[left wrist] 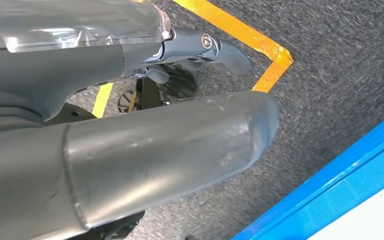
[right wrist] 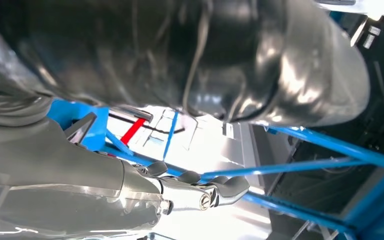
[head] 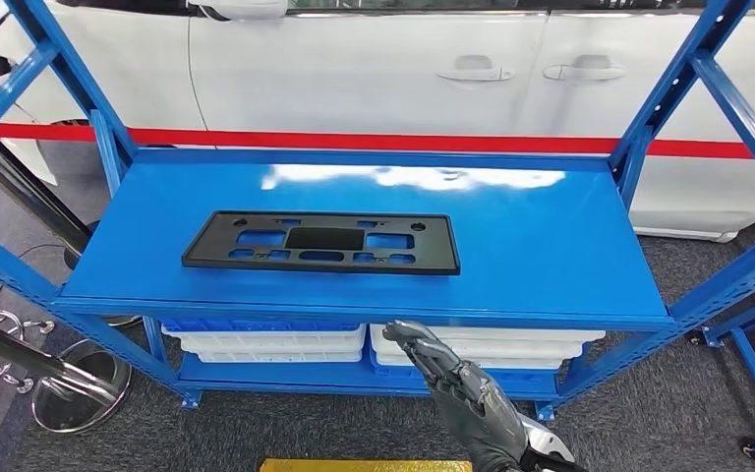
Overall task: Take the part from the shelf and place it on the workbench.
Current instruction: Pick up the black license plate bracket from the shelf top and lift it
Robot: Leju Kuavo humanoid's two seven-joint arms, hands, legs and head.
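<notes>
- Black plastic, flat and full of cut-outs: the part [head: 320,242] lies face-up on the upper deck of the blue shelf [head: 551,246], left of centre and a little back from the front lip, so all its long edges are free to reach.
- My right hand [head: 442,362] is raised in front of the shelf's front edge, below the deck and to the right of the part, not touching anything. Its fingers are loosely apart and hold nothing.
- I judge this an approach pose: the hand has yet to rise over the lip and travel left to the part's near edge.
- My left hand [left wrist: 200,50] hangs low over grey carpet marked with yellow floor tape [left wrist: 260,42]. Its fingers look relaxed and empty, though I can't tell the spread with certainty.
- On the lower level sit white trays [head: 265,342] stacked on blue bins [head: 472,379], side by side. Their contents are hidden by the deck above.
- Behind the shelf stands a white car [head: 374,69] with a red barrier tape in front of it.
</notes>
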